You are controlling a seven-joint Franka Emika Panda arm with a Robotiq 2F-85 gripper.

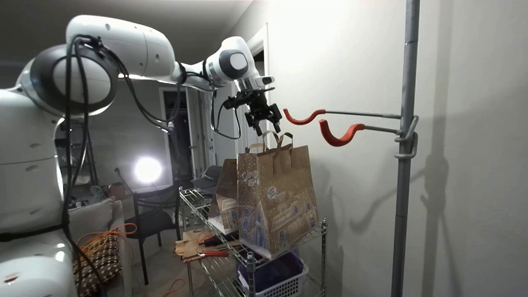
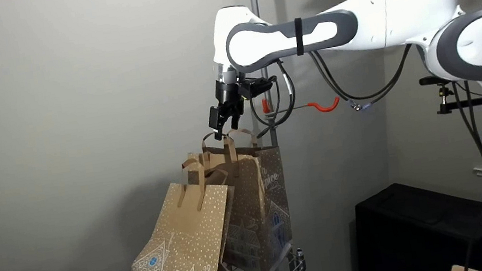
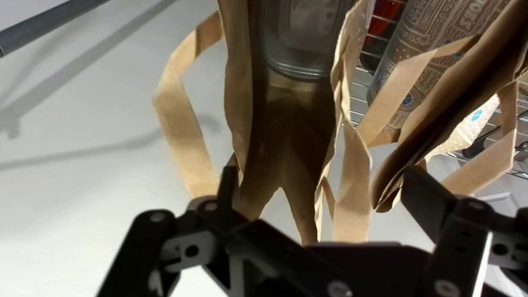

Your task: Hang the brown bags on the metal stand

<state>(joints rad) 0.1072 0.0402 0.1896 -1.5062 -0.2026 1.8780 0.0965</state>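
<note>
The fingers are standing wide apart near the right brown bag's handles, and by catching only one, they could soon be tipping the bag.

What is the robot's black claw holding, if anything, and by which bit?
Nothing: the black two-fingered gripper stands open near the flat paper handles of the large white-dotted brown paper bag, which rests on the silver wire rack.
</note>
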